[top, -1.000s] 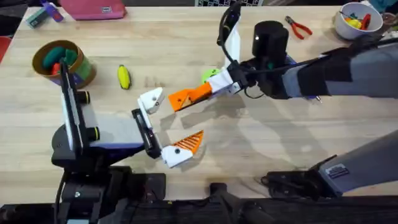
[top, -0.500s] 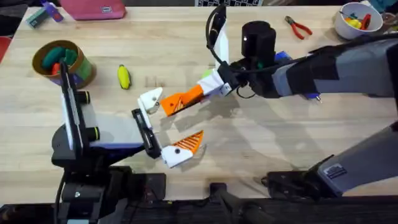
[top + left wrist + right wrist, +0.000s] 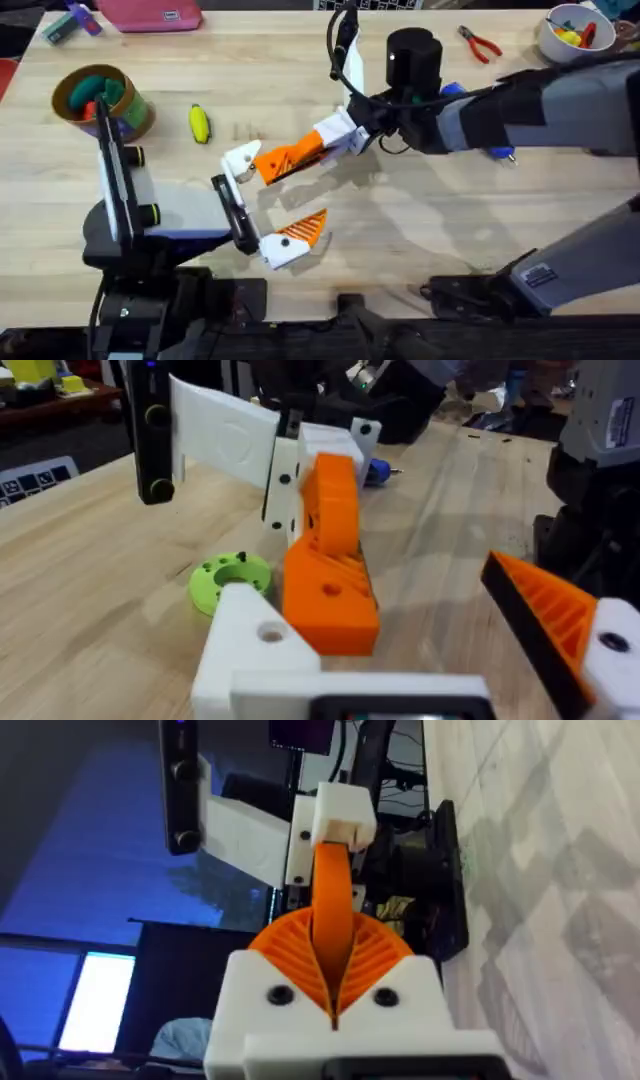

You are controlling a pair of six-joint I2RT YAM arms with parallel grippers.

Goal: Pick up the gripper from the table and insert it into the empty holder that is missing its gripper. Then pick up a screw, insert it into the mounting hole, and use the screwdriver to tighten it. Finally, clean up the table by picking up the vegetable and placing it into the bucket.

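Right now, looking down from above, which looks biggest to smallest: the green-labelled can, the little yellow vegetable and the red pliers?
1. The bucket, clearly the largest.
2 and 3. The pliers and the vegetable look close. The pliers are longer but thinner and the vegetable is shorter and plumper, so I won't rank them.

No legible text, brand or number found; the can (image 3: 97, 98) bears a label, apparently printed, but nothing on it can be read.
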